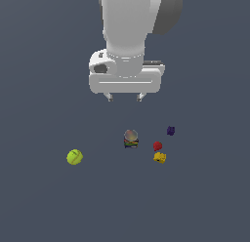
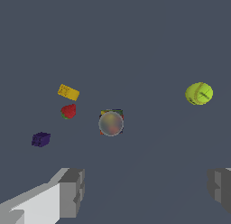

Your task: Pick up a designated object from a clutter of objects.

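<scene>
The small dark purple block lies on the grey floor toward the exterior view's right; it also shows in the wrist view. My gripper hangs open and empty well above the floor, up and to the exterior view's left of the block. Its two fingers stand wide apart in the wrist view. The clutter around it holds a red piece, a yellow block, a multicoloured grey-topped piece and a yellow-green ball.
The red piece and yellow block lie close together, a short way from the purple block. The grey-topped piece sits almost straight under my gripper. The yellow-green ball lies apart, at the exterior view's left.
</scene>
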Robot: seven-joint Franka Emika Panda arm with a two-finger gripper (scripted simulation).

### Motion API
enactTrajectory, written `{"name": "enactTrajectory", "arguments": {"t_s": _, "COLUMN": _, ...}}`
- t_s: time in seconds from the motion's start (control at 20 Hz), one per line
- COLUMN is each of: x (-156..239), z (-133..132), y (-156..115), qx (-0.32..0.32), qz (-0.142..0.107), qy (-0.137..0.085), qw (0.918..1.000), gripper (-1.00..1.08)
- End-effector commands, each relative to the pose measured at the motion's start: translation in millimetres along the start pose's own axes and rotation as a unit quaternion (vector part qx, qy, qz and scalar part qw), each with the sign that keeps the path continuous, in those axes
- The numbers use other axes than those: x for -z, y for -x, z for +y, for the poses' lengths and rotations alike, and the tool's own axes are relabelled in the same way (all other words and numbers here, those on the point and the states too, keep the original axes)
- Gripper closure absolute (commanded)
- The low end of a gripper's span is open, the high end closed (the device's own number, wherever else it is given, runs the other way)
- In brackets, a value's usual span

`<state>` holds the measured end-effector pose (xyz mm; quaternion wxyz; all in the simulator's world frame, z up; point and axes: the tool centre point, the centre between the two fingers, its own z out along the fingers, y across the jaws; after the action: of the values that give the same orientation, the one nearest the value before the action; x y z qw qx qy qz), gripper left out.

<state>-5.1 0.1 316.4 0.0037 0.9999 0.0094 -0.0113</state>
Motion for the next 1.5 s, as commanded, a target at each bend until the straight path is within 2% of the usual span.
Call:
{"name": "enactTrajectory", "arguments": {"t_s": 0.0, "x": 0.0, "z": 0.0, "y": 0.0, "qx": 0.0, "qz": 0.0, "qy": 0.0, "qw": 1.0, "gripper": -0.92}}
{"name": "enactTrajectory", "arguments": {"t_s": 0.45, "x": 17.1, "z": 6.4, "y": -4.0, "qx": 0.02, "qz": 0.012, "qy": 0.015, "qw": 0.9996, "gripper": -0.92}}
{"name": "enactTrajectory", "arguments": {"t_s": 0.8, "x": 10.7, "z": 0.6, "y": -5.7, "qx": 0.017, "qz": 0.012, "qy": 0.015, "qw": 0.9997, "gripper": -0.92}}
{"name": "enactTrajectory", "arguments": {"t_s": 1.15, "x": -16.7, "z": -25.7, "y": -12.4, "qx": 0.004, "qz": 0.013, "qy": 0.016, "qw": 0.9998, "gripper": -0.92}}
{"name": "enactTrajectory", "arguments": {"t_s": 1.45, "x": -57.0, "z": -65.6, "y": -16.8, "qx": -0.015, "qz": 0.014, "qy": 0.017, "qw": 0.9996, "gripper": -0.92}}
